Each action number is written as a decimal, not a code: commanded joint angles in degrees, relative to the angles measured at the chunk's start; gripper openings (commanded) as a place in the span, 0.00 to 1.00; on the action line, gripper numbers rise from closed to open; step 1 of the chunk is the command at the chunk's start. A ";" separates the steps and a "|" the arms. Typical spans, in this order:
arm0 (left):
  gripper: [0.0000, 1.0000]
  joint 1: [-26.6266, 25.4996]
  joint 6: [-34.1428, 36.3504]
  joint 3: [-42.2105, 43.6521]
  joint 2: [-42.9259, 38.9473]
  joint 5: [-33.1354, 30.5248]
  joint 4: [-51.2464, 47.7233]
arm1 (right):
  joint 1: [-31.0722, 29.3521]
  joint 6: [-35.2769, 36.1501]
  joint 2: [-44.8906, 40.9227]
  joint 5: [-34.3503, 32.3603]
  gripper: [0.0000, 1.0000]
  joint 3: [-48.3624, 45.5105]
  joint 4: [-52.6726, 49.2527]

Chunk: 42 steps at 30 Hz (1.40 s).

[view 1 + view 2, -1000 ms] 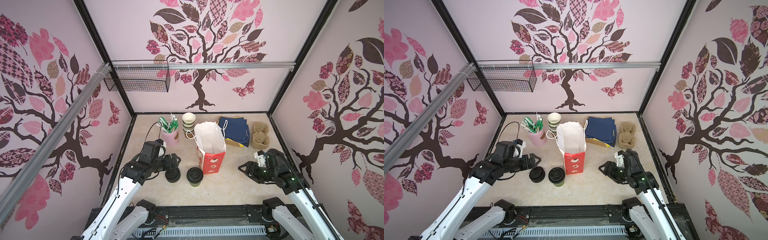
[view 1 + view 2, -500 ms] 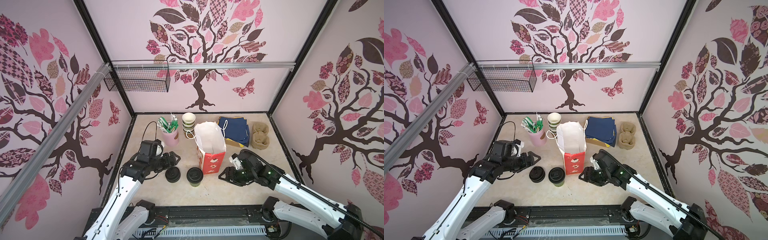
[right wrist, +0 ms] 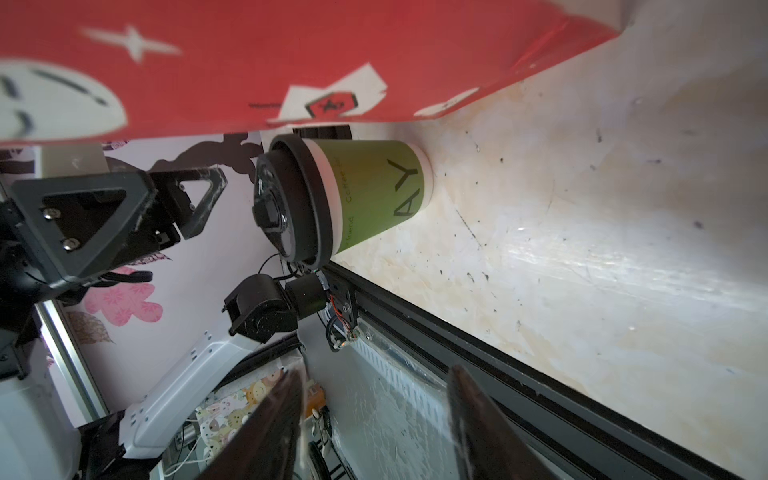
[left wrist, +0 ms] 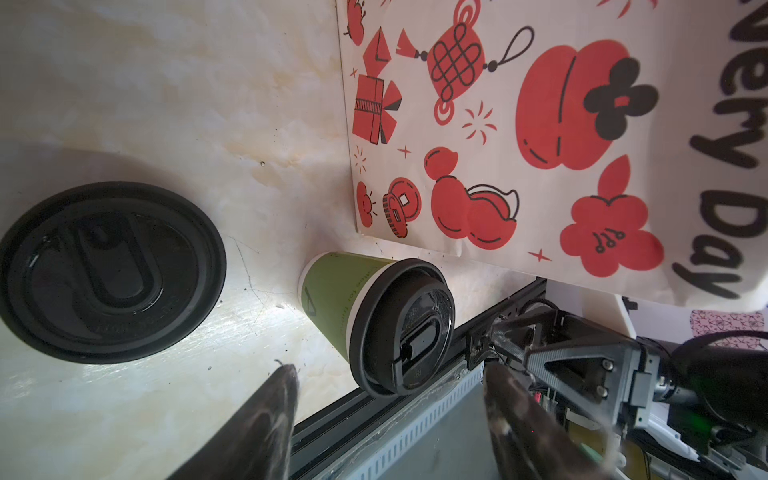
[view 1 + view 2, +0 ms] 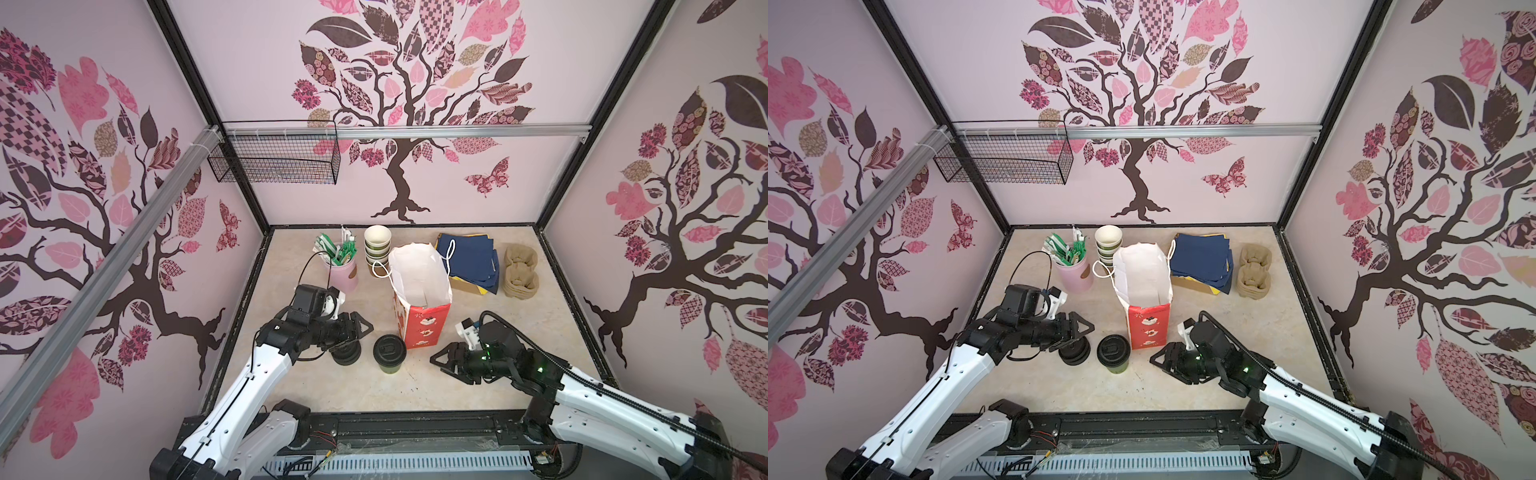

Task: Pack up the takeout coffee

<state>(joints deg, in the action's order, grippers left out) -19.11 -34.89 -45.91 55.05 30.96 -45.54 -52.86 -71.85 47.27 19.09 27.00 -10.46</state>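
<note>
One takeout coffee [image 5: 389,353] [image 5: 1113,353], a green paper cup with a black sip lid, stands upright on the table just in front of the red and white paper bag [image 5: 419,299] [image 5: 1148,291]. In both top views my left gripper [image 5: 361,328] [image 5: 1084,330] hovers above the squat stack of black lids [image 5: 346,353] [image 5: 1074,351], left of the cup, open and empty. My right gripper [image 5: 438,360] [image 5: 1158,358] sits low to the cup's right, open and empty, pointing at it. The left wrist view has the cup [image 4: 353,307] beyond the left gripper [image 4: 390,374]. The right wrist view has the cup [image 3: 374,187] ahead of the right gripper [image 3: 374,374].
At the back stand a pink cup of wrapped straws [image 5: 343,270], a stack of bare paper cups [image 5: 377,249], navy bags [image 5: 469,262] and cardboard cup carriers [image 5: 521,272]. A wire basket [image 5: 274,160] hangs on the back rail. The bag's mouth is open upward.
My right arm has swung in from the right side toward the cup and lowered. The left gripper has narrowed somewhat and edged right over the lid stack.
</note>
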 commanded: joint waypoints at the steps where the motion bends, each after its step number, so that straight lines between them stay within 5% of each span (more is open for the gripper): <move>1: 0.71 -0.13 2.17 2.00 0.93 0.72 3.62 | -3.37 -4.75 0.04 -6.41 0.62 -1.24 8.60; 22: 0.67 -4.51 3.72 7.11 2.10 4.88 8.93 | -9.41 -10.09 13.72 -12.60 0.60 -4.50 32.33; 42: 0.64 -4.53 6.19 6.27 7.44 6.84 11.30 | -10.51 -11.84 18.14 -12.77 0.60 -5.55 39.43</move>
<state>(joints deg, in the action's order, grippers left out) -23.42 -29.95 -39.94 62.28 36.58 -35.46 -62.94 -83.81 63.46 7.05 19.44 26.65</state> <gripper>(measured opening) 0.638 0.598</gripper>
